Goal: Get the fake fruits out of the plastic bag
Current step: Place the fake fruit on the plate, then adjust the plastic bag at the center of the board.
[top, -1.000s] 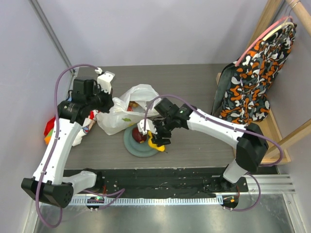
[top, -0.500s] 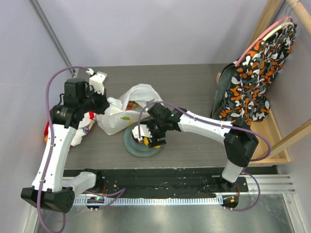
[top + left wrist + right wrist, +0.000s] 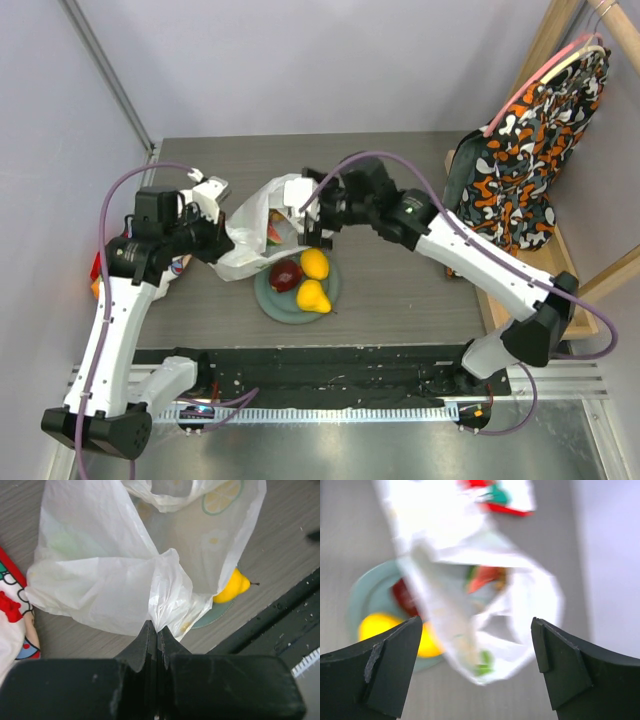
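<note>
Left gripper (image 3: 156, 630): clamped shut on a fold of the plastic bag (image 3: 250, 215). The bag lies on the table (image 3: 400, 300), overlapping the far-left rim of the plate (image 3: 275, 306).

Right gripper (image 3: 312, 228): jaws spread wide, empty, above the bag's mouth.

On the plate: dark red apple (image 3: 285, 275) and two yellow fruits (image 3: 313, 295). A watermelon slice (image 3: 274, 232) shows inside the bag.

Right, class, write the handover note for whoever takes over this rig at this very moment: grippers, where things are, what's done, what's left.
Left gripper: shut on a fold of the plastic bag, at the bag's near-left side.
Right gripper: open, empty, over the bag's mouth.
Done: dark red apple, yellow round fruit and yellow pear lie on the plate.
Left: a watermelon slice shows inside the bag; other pieces may be hidden there. Take them out.
</note>
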You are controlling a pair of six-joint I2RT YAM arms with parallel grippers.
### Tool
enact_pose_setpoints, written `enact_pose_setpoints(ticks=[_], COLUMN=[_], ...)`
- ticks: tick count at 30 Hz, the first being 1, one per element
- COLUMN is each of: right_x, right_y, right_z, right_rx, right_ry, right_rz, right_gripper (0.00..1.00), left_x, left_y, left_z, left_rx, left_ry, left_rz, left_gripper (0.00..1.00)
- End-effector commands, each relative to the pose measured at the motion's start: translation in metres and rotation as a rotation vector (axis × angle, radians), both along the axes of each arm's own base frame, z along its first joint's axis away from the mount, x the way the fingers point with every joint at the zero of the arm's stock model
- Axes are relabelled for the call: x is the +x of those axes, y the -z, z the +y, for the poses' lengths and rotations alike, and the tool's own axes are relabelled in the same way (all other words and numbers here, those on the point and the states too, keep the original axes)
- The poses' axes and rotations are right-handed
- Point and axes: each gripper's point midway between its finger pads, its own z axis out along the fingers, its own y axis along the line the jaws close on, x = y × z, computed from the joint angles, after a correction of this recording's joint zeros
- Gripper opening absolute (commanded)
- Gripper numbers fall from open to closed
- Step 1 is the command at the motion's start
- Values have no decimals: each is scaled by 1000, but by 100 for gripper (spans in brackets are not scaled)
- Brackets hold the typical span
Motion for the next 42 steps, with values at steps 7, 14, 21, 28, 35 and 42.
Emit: enact_pose_setpoints(ticks=[7,14,21,28,35,42], right_x=[142,185,241,284,246,136], right_y=[21,73,7,-124,-104,19], right_z=[-6,-7,-42,-108,-147,-217], right_rx=[83,-76,98,405,360,100], right_ry=[488,573,695,877,950,1065], right_rz=[-118,-160,-191,-264,-200,-18], right_gripper=[100,96,23,2,1,1], left_x=[-33,-1,88,190,173,95], left_y=[15,16,-20,-119,-169,-58], left_z=[-2,5,-5,-39,-83,-128], left_rx=[46,115,145,125,79,88], left_ry=[149,142,158,181,299,465], left_rz=[55,8,-113,-342,-477,-238], left_gripper=[2,2,0,0,0,0])
